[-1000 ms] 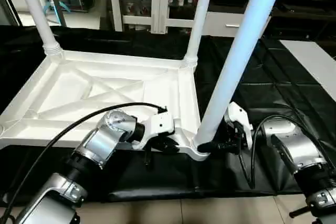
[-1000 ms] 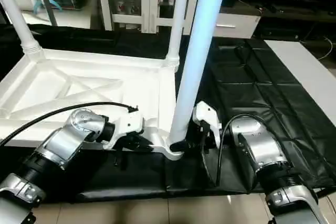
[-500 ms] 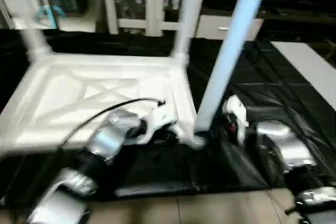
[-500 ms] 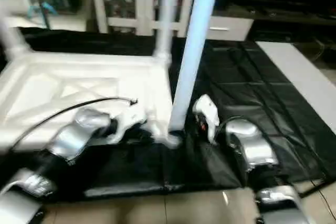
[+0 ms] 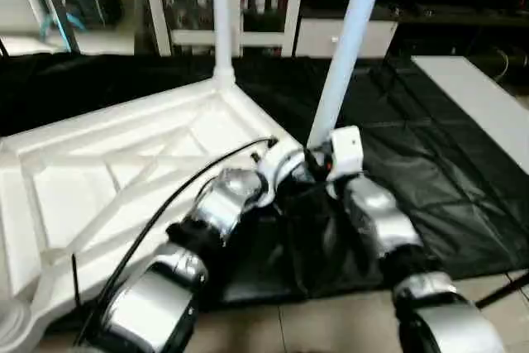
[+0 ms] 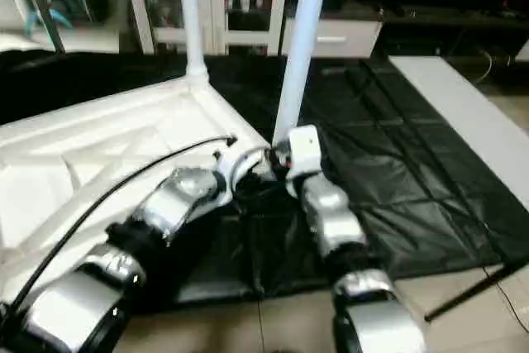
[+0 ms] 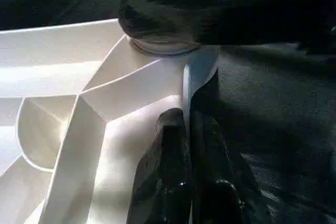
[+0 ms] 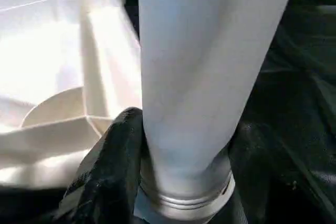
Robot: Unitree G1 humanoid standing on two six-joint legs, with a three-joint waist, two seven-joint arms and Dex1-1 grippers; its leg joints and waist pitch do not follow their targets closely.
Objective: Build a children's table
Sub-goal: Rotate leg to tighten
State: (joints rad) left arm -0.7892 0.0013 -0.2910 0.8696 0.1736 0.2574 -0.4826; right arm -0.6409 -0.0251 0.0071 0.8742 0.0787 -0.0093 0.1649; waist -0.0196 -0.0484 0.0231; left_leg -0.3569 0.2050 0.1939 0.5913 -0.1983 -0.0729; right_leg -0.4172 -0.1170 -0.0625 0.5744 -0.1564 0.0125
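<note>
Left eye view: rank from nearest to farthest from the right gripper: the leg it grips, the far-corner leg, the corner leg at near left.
1. Gripped leg, between the right gripper's fingers.
2. Far-corner leg, upright farther back on the tabletop.
3. Corner leg, near left.

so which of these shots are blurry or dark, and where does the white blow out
Both eye views are soft with motion smear, worst on the silver forearms. Left wrist view: the left gripper is dark, shut on the tabletop rim, whose bright ribs lose detail. Right wrist view: the leg is close and fuzzy, with the right gripper clamped around its base.
</note>
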